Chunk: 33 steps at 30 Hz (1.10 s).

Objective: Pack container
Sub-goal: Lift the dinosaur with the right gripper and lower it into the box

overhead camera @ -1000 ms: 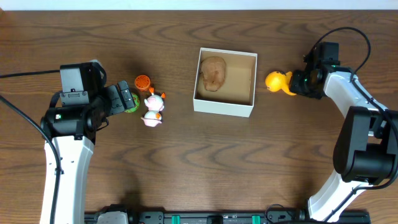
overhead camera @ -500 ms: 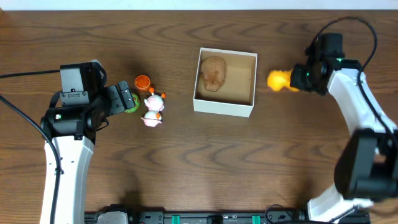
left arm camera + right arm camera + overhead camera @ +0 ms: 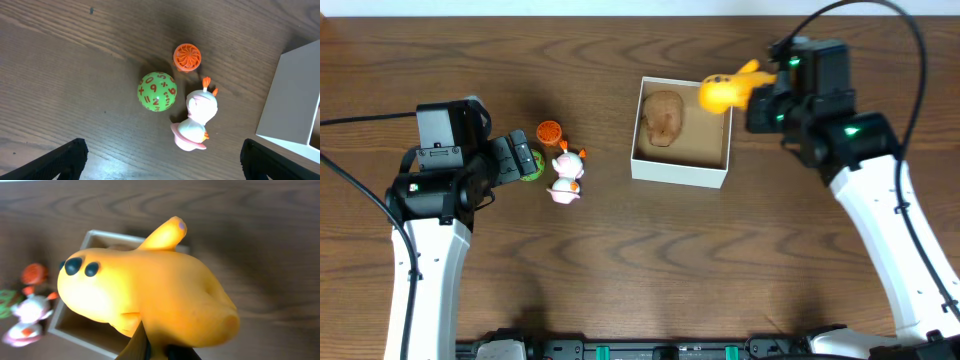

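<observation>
The container [image 3: 678,172], a low white box with a brown inside, sits near the middle of the dark wooden tabletop [image 3: 620,260]. A brown, rounded toy [image 3: 663,118] lies inside it, against the far left part of the floor.

The right hand [image 3: 757,98] grips a yellow toy [image 3: 720,92] with two dark eyes and a small horn-like bump. From overhead the toy is over the container's far right corner, overlapping the rim. In the right wrist view the yellow toy [image 3: 145,295] fills most of the picture, with the container [image 3: 75,325] blurred below and behind it. The fingers are closed on the toy's lower end, and only a dark sliver of them shows at the bottom edge.

The left hand [image 3: 523,160] is well left of the container, its fingers spread wide with nothing between them. In the left wrist view its two fingertips [image 3: 65,160] show at the bottom corners.

Three small toys lie close together on the tabletop below the left hand:
- A green ball [image 3: 157,91] printed with orange numbers is on the left.
- An orange ridged disc [image 3: 187,57] is just beyond the ball and to its right.
- A pink-and-white bird-like toy [image 3: 195,122] is just right of the ball.

The container's white wall [image 3: 295,95] stands at the right edge of that view, apart from the three toys.
</observation>
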{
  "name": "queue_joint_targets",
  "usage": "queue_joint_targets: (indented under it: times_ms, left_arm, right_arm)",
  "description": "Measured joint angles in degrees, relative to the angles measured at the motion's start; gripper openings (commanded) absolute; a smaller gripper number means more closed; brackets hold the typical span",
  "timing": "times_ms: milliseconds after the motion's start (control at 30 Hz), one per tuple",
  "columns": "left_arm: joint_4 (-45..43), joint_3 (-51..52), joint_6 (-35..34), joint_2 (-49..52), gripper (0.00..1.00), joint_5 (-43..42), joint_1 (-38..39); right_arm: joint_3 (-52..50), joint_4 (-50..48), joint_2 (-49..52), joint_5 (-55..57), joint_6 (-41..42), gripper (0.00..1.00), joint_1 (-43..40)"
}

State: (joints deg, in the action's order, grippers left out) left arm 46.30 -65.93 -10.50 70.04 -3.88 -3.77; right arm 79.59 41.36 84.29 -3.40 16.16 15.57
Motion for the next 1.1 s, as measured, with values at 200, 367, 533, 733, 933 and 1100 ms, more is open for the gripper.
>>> queue_joint_targets:
  times_ms: [200, 367, 533, 733, 933, 1100]
  left_arm:
    - [0.00, 0.00, 0.00, 0.00, 0.98, -0.02, 0.00]
    - [0.00, 0.00, 0.00, 0.00, 0.98, 0.00, 0.00]
    - [0.00, 0.00, 0.00, 0.00, 0.98, -0.02, 0.00]
    - [-0.02, 0.00, 0.00, 0.00, 0.98, 0.00, 0.00]
    - [0.00, 0.00, 0.00, 0.00, 0.98, 0.00, 0.00]
    - [0.00, 0.00, 0.00, 0.00, 0.98, 0.00, 0.00]
  right_arm:
    - [0.00, 1.03, 2.73, 1.16, 5.66, 0.01, 6.95]
    - [0.02, -1.03, 10.54, 1.86, 9.64, 0.01, 10.88]
    - [0.00, -5.75, 17.77, 1.88, 12.13, 0.01, 12.92]
    - [0.02, -5.62, 21.77, 2.10, 13.99, 0.01, 13.27]
    - [0.02, -4.70, 22.49, 1.62, 14.58, 0.15, 13.40]
    - [0.02, -3.98, 22.49, 1.29, 13.66, 0.50, 13.88]
